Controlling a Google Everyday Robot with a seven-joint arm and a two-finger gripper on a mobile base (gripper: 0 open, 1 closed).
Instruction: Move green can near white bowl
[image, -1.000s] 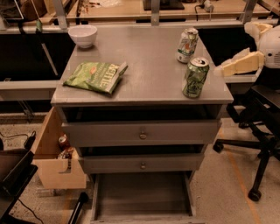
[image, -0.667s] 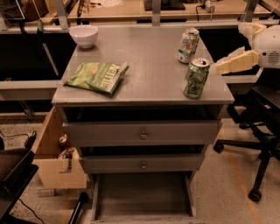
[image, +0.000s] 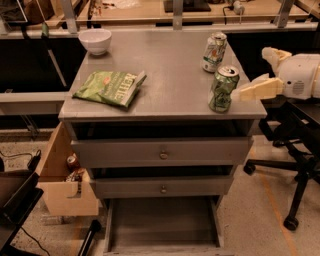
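Grey metal table (image: 170, 65): round white bowl (image: 95, 40) far-left.
Gripper (image: 239, 94): has neared dented dark-green aluminium can (image: 223, 89) — it is fully open; grasp next.

Premises present as a lab or office workspace: a grey metal drawer cabinet (image: 125, 152), long wooden workbenches (image: 140, 12) behind it, and a wheeled office chair (image: 300, 195) on speckled flooring (image: 250, 220). The gripper (image: 242, 93) sits at the cabinet's right edge.

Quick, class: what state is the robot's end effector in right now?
End effector: fully open. It is close beside the green can, on the can's right in the camera view.
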